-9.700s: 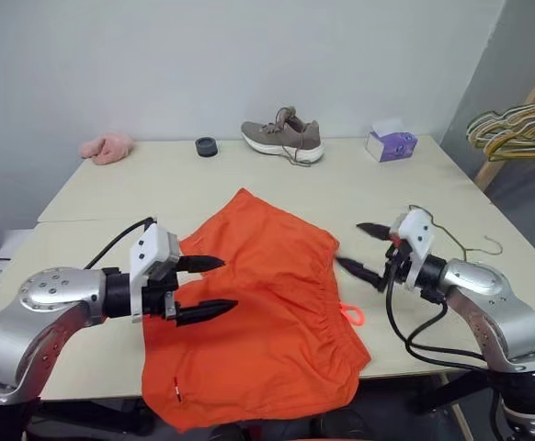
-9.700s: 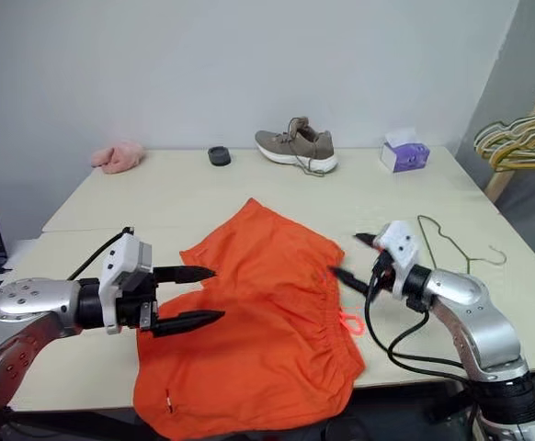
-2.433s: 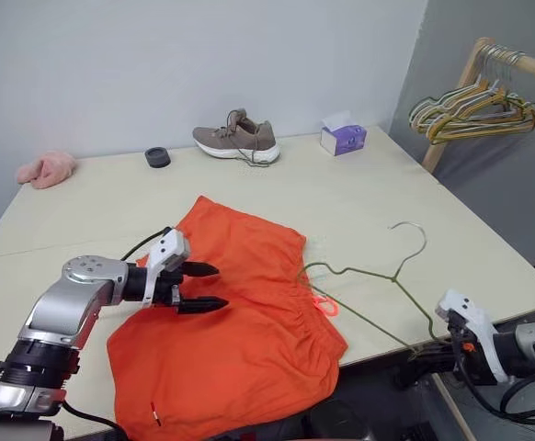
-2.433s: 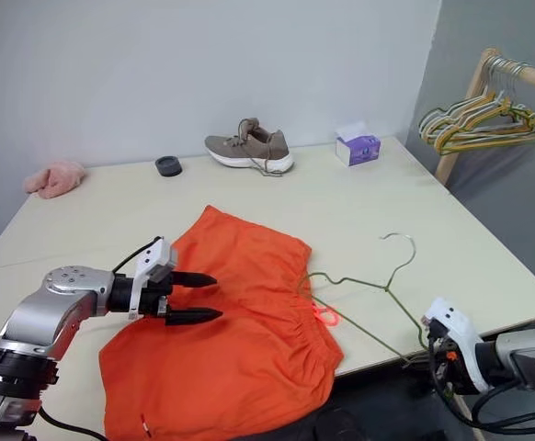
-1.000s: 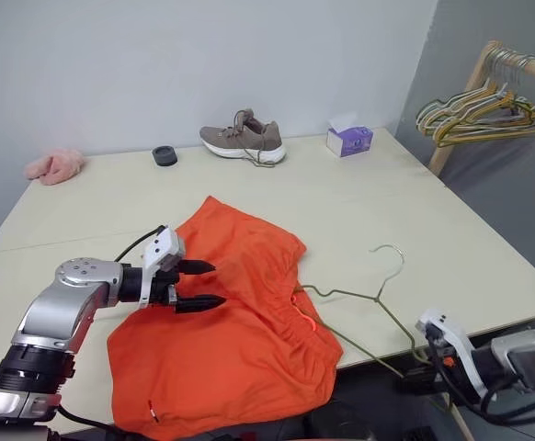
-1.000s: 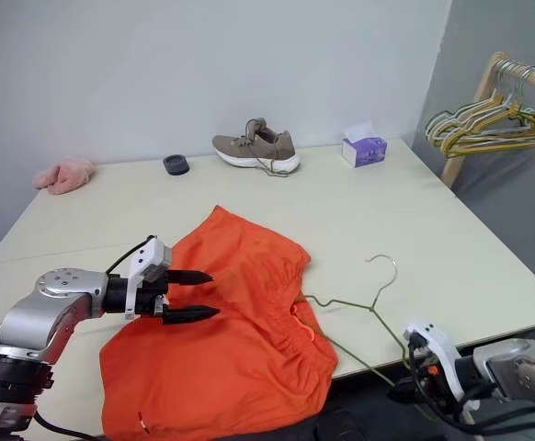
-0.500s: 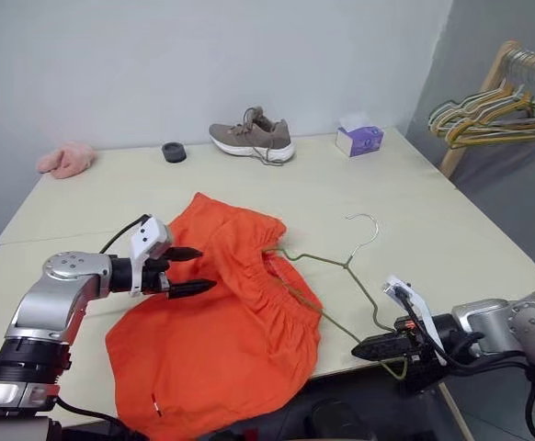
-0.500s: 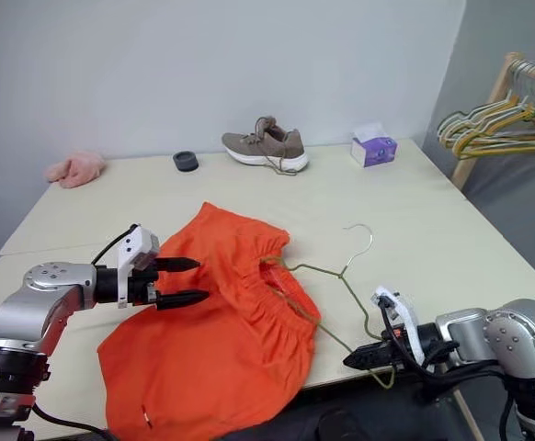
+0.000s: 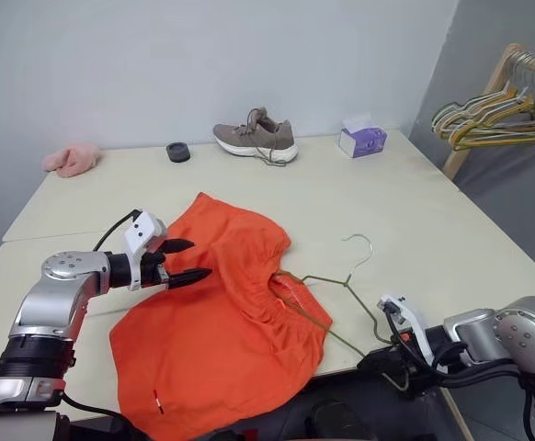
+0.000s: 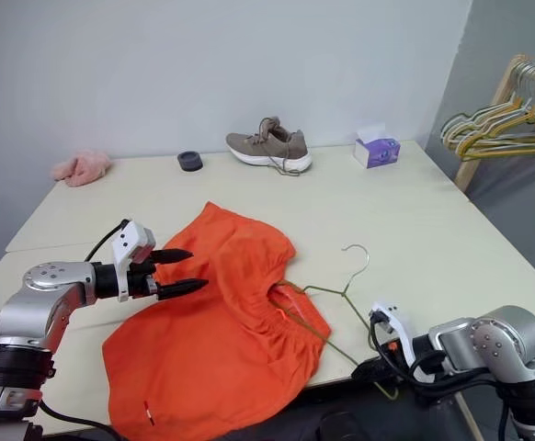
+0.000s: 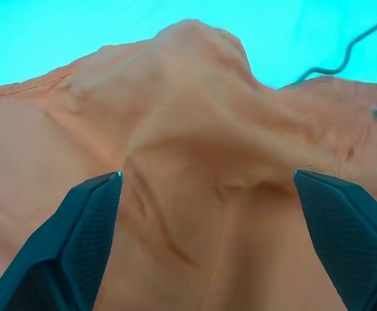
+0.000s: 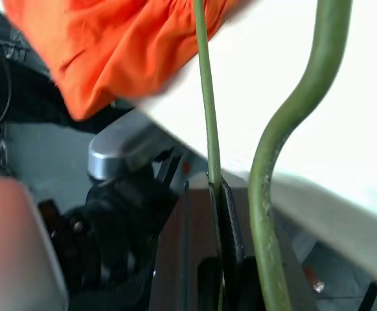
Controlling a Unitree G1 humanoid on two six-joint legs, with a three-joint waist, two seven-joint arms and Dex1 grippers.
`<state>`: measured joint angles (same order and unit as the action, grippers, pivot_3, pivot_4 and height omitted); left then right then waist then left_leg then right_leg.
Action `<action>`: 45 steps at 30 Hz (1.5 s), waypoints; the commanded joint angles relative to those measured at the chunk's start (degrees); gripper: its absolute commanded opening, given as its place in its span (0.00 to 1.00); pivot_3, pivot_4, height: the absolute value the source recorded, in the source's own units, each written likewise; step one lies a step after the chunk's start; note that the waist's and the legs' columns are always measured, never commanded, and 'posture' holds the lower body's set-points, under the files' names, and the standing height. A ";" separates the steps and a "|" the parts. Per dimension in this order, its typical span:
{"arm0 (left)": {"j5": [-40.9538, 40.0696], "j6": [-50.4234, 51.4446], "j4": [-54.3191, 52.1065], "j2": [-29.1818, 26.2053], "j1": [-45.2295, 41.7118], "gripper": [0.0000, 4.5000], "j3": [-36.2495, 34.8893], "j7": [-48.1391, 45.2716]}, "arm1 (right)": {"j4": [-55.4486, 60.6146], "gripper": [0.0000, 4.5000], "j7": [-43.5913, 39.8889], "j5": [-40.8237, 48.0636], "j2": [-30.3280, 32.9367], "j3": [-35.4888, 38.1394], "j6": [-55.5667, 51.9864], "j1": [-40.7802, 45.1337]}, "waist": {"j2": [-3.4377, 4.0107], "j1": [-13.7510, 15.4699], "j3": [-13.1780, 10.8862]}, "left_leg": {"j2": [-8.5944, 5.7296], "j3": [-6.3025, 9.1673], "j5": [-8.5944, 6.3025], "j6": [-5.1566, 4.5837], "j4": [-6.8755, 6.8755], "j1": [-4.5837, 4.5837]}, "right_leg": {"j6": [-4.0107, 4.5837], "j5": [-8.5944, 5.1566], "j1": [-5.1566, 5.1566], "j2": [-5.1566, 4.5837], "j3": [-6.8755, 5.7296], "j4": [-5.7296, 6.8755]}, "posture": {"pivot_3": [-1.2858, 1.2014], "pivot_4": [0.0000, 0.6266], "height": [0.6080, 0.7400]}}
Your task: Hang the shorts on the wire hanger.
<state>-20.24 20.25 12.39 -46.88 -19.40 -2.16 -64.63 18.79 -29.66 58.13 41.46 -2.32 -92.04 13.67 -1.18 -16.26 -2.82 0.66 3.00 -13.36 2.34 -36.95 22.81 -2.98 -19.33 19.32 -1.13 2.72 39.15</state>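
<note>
The orange shorts point(image 9: 217, 322) lie bunched on the table point(image 9: 415, 211), their lower part hanging over the front edge. The olive wire hanger point(image 9: 323, 277) lies flat to their right, with one end pushed into the gathered waistband. At the table's front edge my right gripper point(image 9: 376, 360) is shut on the hanger's point(image 12: 205, 97) near corner, beside a fold of the shorts point(image 12: 111, 45). My left gripper point(image 9: 192, 259) hovers open over the shorts' left part point(image 11: 208, 149), nothing between its fingers point(image 11: 85, 223).
A grey shoe point(image 9: 256, 140), a purple tissue box point(image 9: 362, 141), a black ring point(image 9: 178, 152) and a pink fluffy thing point(image 9: 71, 158) line the table's far edge. A wooden rack with several bunched hangers point(image 9: 497, 112) stands at the right.
My right gripper, once open by the shorts, now grips the hanger and has slid it left, pushing its end into the waistband and bunching the cloth. The camera has shifted.
</note>
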 commanded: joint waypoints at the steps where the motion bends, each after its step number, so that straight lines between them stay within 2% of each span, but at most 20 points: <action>1: -0.16 -1.29 -0.16 -0.07 -1.29 0.99 -1.70 -0.17 | -2.87 0.00 3.36 2.88 -2.45 1.25 -0.46 3.12 | 0.00 0.01 0.00 | -0.01 0.00 0.00 0.00 0.00 0.01 | 0.01 0.01 0.00 0.00 0.00 0.00 | 0.39 0.00 1.00; 8: -0.54 -1.31 -0.52 0.36 -0.98 0.99 -2.14 0.42 | -11.36 0.00 11.17 9.03 -10.43 4.02 -0.46 11.34 | 0.03 -0.05 -0.02 | -0.01 0.00 0.00 0.00 0.00 0.00 | 0.24 0.14 0.01 0.00 0.01 0.05 | 0.39 0.00 1.00; 13: -0.93 -1.20 0.43 1.26 -2.01 0.99 -3.51 1.93 | -10.07 0.00 12.33 7.92 -13.75 5.27 -0.13 16.32 | 0.04 0.20 -0.02 | -0.02 0.03 0.00 -0.01 0.01 0.02 | 0.25 0.15 0.04 0.00 -0.02 0.12 | 0.39 0.00 1.00; 17: -1.29 -0.78 1.51 1.59 -2.82 0.99 -4.80 2.66 | -0.97 0.00 7.06 3.25 -8.21 -3.27 3.87 16.70 | 0.06 0.44 -0.03 | -0.06 0.01 0.00 0.00 0.01 0.13 | 0.25 0.15 0.29 -0.04 0.00 0.35 | 0.39 0.00 1.00; 19: -1.82 -0.26 1.98 2.01 -3.35 0.99 -5.64 2.99 | -0.81 0.00 7.14 -0.63 -7.35 -7.08 5.83 16.05 | 0.04 0.45 -0.02 | -0.03 0.07 0.00 0.00 0.04 0.13 | 0.24 0.14 0.30 -0.04 -0.06 0.37 | 0.39 0.00 1.00; 26: -2.07 0.17 2.30 2.52 -4.06 0.99 -6.35 3.21 | -11.94 0.00 7.02 -6.61 -10.96 -7.50 4.25 17.76 | 0.01 0.22 0.01 | -0.06 0.00 0.02 0.00 -0.07 0.05 | 0.25 0.14 0.31 -0.02 0.00 0.60 | 0.39 0.00 1.00; 30: -3.36 1.41 0.84 2.47 -3.64 0.99 -6.79 2.38 | -23.26 0.00 6.78 -10.25 -15.37 -4.75 4.82 23.73 | 0.04 -0.06 -0.02 | -0.06 -0.04 0.03 -0.01 -0.07 0.00 | 0.26 0.15 0.35 -0.01 0.00 0.74 | 0.40 0.00 1.00; 33: -4.41 2.64 -0.66 1.84 -2.70 0.99 -6.86 1.20 | -27.58 0.00 6.26 -12.25 -17.53 -3.20 6.17 26.99 | 0.04 -0.25 -0.01 | -0.06 0.00 0.06 -0.03 -0.06 0.01 | 0.26 0.15 0.39 -0.01 0.00 0.81 | 0.40 0.00 1.00; 37: -4.73 3.22 -1.89 1.34 -1.35 0.99 -7.54 1.45 | -27.34 0.00 3.12 -14.82 -19.37 -3.77 13.18 29.53 | 0.06 -0.47 -0.03 | -0.05 0.04 0.06 -0.03 -0.03 0.03 | 0.26 0.15 0.39 -0.02 0.00 0.79 | 0.40 0.00 1.00; 40: -4.72 3.24 -2.35 1.35 -0.56 0.99 -8.32 2.72 | -17.65 0.00 -2.02 -22.12 -16.01 -11.43 26.69 26.61 | 0.08 -0.40 -0.04 | -0.05 0.06 0.06 -0.03 -0.02 0.08 | 0.26 0.15 0.44 -0.03 -0.01 0.79 | 0.41 0.00 1.00; 43: -4.80 3.40 -2.83 1.31 -0.04 0.99 -8.74 3.03 | -12.19 0.00 -5.30 -27.28 -13.29 -15.90 34.62 24.25 | 0.07 -0.08 -0.03 | -0.05 0.07 0.05 -0.03 -0.02 0.10 | 0.24 0.14 0.47 -0.12 -0.02 0.76 | 0.41 0.00 1.00; 45: -5.03 3.72 -3.42 1.08 0.58 0.99 -9.23 3.03 | -6.58 0.00 -10.03 -35.51 -7.32 -23.28 45.17 21.15 | 0.07 0.26 -0.03 | -0.05 0.06 0.05 -0.03 -0.03 0.10 | 0.24 0.14 0.47 -0.12 -0.03 0.76 | 0.41 0.00 1.00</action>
<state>-24.36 23.72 10.90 -44.73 -18.71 -9.37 -61.85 7.45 -36.06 27.77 31.77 -22.21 -54.52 35.63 -1.12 -16.01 -2.85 0.60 3.06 -13.30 2.32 -36.98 22.91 -2.74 -19.20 19.78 -1.25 2.69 39.90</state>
